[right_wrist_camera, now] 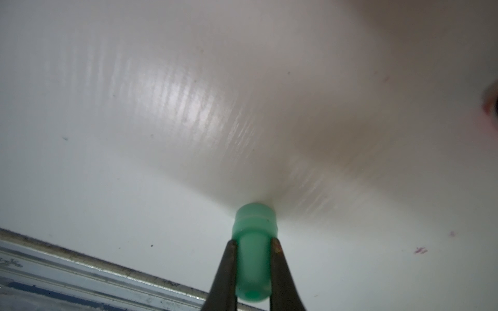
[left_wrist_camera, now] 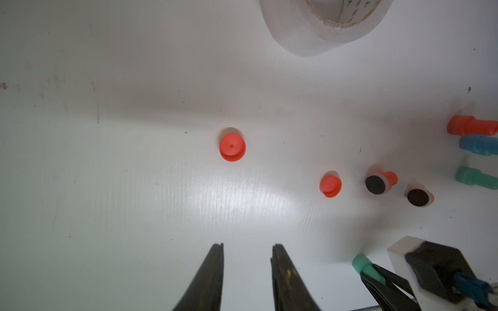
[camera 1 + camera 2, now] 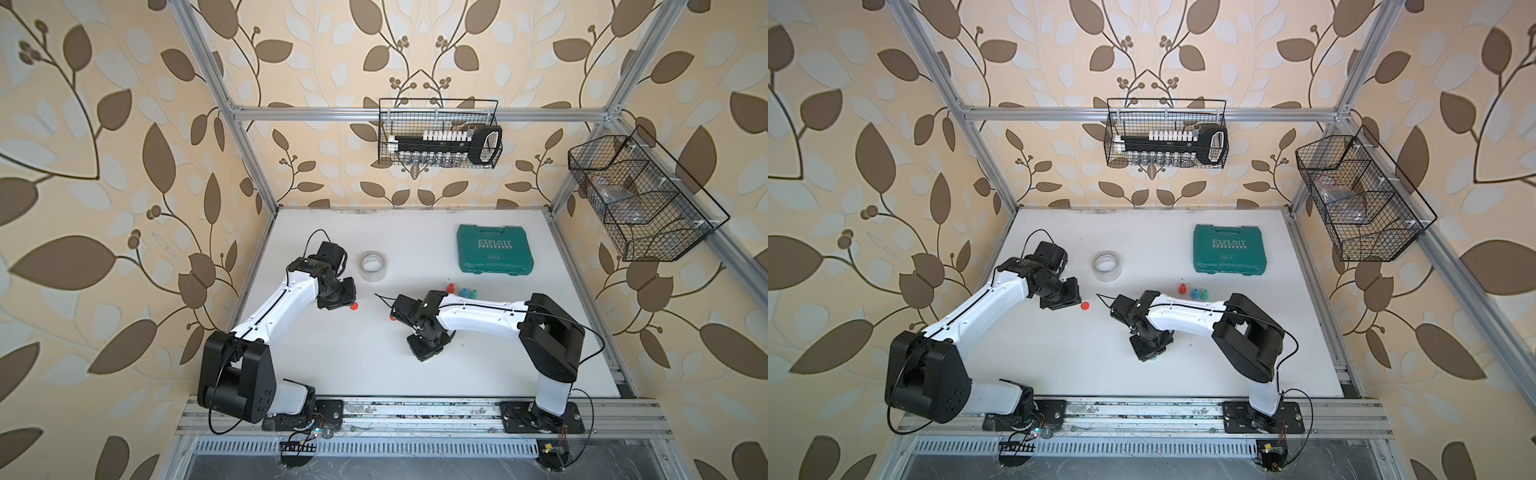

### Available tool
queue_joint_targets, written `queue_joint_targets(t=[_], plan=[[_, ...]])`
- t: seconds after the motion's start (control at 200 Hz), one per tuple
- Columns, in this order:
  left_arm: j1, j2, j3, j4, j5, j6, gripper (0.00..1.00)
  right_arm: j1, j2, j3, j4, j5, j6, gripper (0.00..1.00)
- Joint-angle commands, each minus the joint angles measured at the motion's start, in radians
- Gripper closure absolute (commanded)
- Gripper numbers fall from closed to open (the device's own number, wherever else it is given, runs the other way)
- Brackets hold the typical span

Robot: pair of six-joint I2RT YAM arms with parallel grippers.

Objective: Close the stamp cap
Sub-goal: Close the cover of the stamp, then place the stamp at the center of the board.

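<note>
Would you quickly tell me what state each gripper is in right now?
Left gripper: open, holding nothing.
Right gripper: closed on the green stamp.

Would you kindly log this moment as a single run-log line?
left hand: open, empty, orange cap ahead | right hand: shut on green stamp, end on table | 2 orange stamps: uncapped

Tape roll (image 3: 1106, 266) mid-back on table (image 3: 1059, 353), tool case (image 3: 1229, 249) R of it, row of 3 stamps (image 3: 1194, 294) just in front of case, loose cap (image 3: 1085, 306) L of row, 2 uncapped stamps nearer front
</note>
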Motion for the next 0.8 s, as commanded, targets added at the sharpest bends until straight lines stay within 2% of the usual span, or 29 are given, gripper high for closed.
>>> queue_joint_targets(t=[0.0, 0.22, 0.46, 0.685, 0.795], plan=[[0.006, -0.012, -0.006, -0.002, 0.006, 0.024, 0.67, -0.011, 0.102, -0.126, 0.067, 0.059, 0.006, 1.0], [0.006, -0.014, -0.008, -0.002, 0.003, 0.024, 0.67, -0.083, -0.072, -0.09, -0.014, 0.053, -0.033, 1.0], [0.006, -0.011, -0.007, -0.002, 0.008, 0.023, 0.67, -0.269, -0.21, -0.154, -0.049, 0.048, -0.124, 1.0], [0.006, -0.01, -0.005, -0.002, 0.009, 0.025, 0.66, -0.503, -0.212, -0.154, -0.041, 0.037, -0.252, 1.0], [0.006, -0.009, -0.006, -0.002, 0.008, 0.024, 0.66, -0.584, -0.186, -0.13, -0.04, 0.033, -0.298, 1.0]])
